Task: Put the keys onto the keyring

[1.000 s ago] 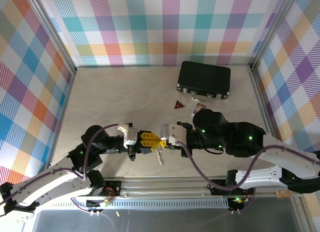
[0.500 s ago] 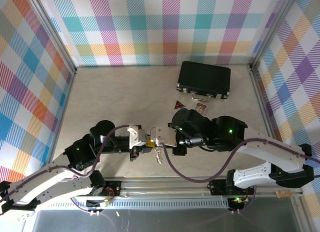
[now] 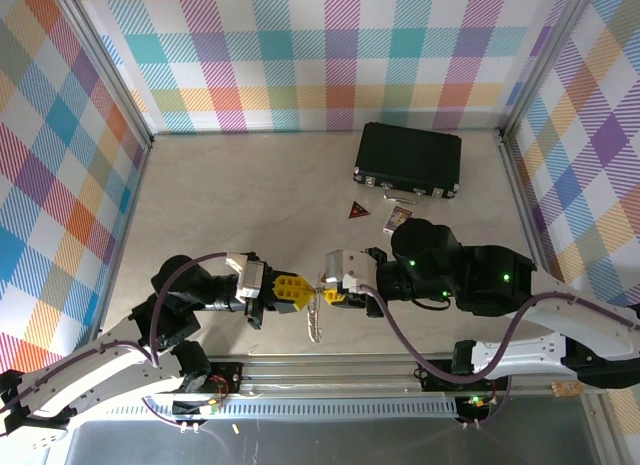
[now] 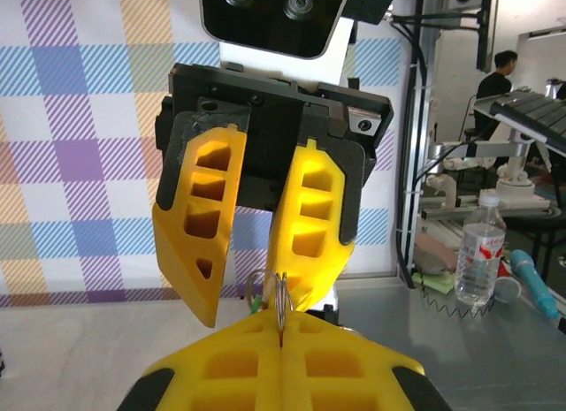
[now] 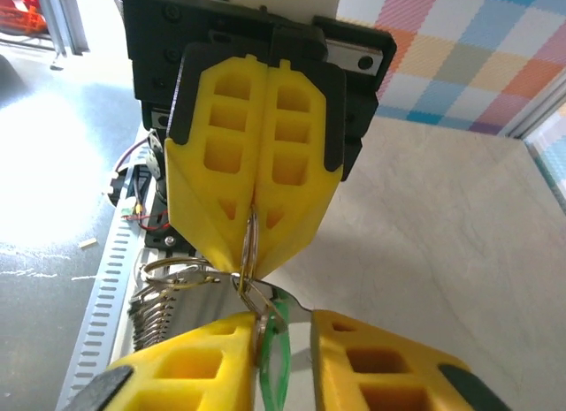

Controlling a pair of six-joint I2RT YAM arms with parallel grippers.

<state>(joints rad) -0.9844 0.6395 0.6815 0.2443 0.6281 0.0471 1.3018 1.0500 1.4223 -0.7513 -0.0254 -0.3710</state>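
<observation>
Yellow ribbed fingers of the left gripper (image 4: 281,327) are pressed together, nipping a thin wire turn of the pale silvery metal keyring (image 3: 315,325), which hangs over the near strip of the pale stone-look table (image 3: 220,205). The rest of the ring dangles below. The right gripper (image 5: 283,336) faces it tip to tip with its fingers spread. The small metal key with the bright green plastic head (image 5: 276,376) hangs in that gap, close against one finger; contact is unclear. I cannot make out the black-headed key. My read: the green key is being worked onto the ring, and whether it is fully threaded cannot be told. The next move likely calls for a steady left pinch while the right closes its fingers at the ring. Room is tight between the tips and open to the left and mid-table. Farther back on the right lie the dark red triangular piece (image 3: 357,211) and the small patterned card (image 3: 397,218). Beyond them the black rectangular case (image 3: 408,160) sits near the plaid back wall (image 3: 320,55).
</observation>
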